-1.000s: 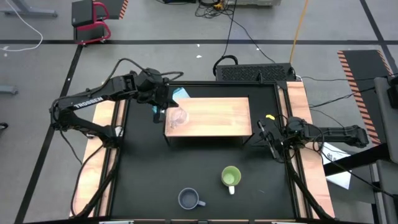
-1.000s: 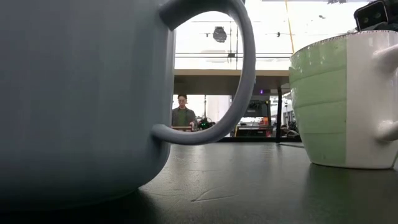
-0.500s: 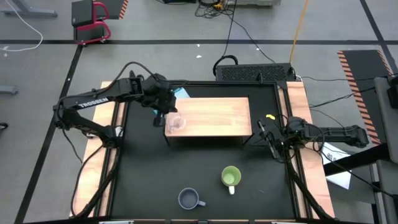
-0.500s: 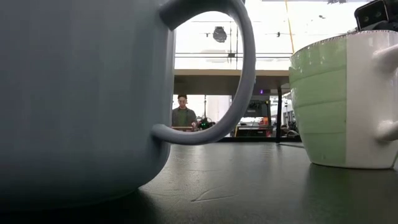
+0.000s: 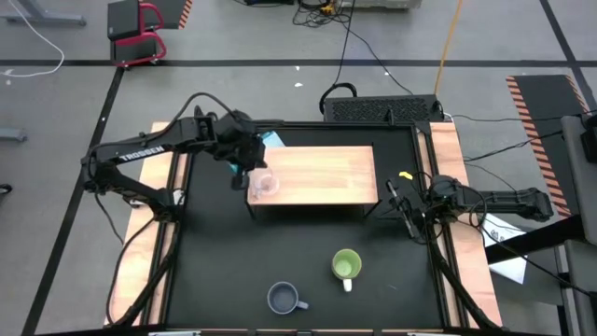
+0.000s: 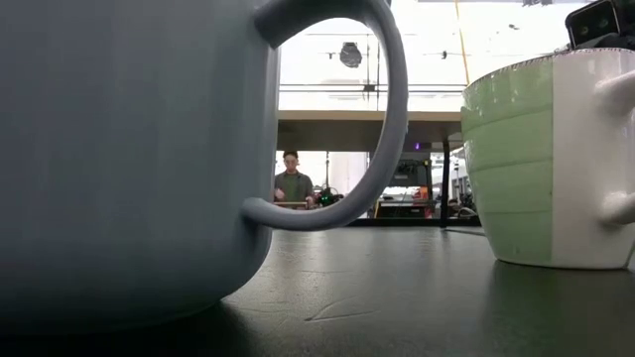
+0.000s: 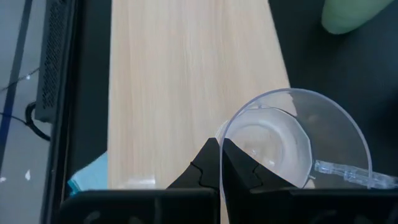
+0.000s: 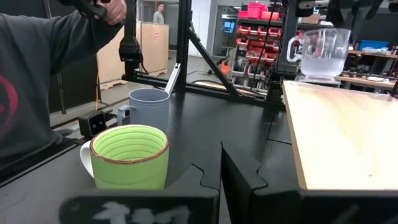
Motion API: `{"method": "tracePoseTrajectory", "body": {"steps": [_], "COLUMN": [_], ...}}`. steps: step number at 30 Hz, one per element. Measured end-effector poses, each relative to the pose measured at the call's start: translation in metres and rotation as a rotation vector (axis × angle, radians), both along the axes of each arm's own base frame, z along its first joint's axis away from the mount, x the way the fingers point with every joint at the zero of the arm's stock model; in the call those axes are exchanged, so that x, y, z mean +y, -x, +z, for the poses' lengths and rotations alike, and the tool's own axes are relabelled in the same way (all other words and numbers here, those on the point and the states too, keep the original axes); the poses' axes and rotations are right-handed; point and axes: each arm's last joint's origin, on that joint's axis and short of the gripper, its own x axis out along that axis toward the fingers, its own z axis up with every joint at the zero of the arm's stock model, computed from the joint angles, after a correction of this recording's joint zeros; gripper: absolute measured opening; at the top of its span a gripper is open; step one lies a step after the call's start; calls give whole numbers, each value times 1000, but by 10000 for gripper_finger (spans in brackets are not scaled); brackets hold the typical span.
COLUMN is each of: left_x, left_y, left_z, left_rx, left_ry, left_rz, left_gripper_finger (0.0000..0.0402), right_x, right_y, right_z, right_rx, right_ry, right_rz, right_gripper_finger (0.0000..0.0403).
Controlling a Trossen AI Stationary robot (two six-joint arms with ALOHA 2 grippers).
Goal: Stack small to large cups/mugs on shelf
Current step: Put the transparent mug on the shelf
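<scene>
- Our left gripper [image 5: 244, 172] is pinched shut on the rim of the clear glass cup [image 5: 265, 183], standing on the shelf [image 5: 326, 173].
- Next we let go, then fetch the grey-blue mug [image 5: 283, 299].
- Our right gripper [image 5: 403, 207] waits closed, holding nothing.

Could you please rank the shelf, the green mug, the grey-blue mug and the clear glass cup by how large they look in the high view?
1. Wooden shelf, by far the largest.
2. Green mug.
3. Grey-blue mug, only slightly smaller.
4. Clear glass cup, close to the grey-blue mug; its outline is faint, so this order is unsure.
</scene>
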Motion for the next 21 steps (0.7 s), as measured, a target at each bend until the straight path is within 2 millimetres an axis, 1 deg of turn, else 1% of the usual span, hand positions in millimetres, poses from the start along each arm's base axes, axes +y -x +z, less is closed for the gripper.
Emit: {"method": "tracePoseTrajectory", "body": {"steps": [7,18,21], "left_x": [1,4,3], "left_y": [-11,-12,-16], "left_z": [-12,-15,-18], "left_rx": [55,85,102], "left_ry": [-1,-28,-44], "left_rz": [-2,21,26], "left_gripper_finger": [0,0,0], "right_x": [0,0,0], "right_y": [0,0,0], "right_z": [0,0,-1], "right_rx": [1,2,5], "right_ry": [0,0,-1], "right_rz": [0,0,0], "right_gripper_finger": [0,0,0]}}
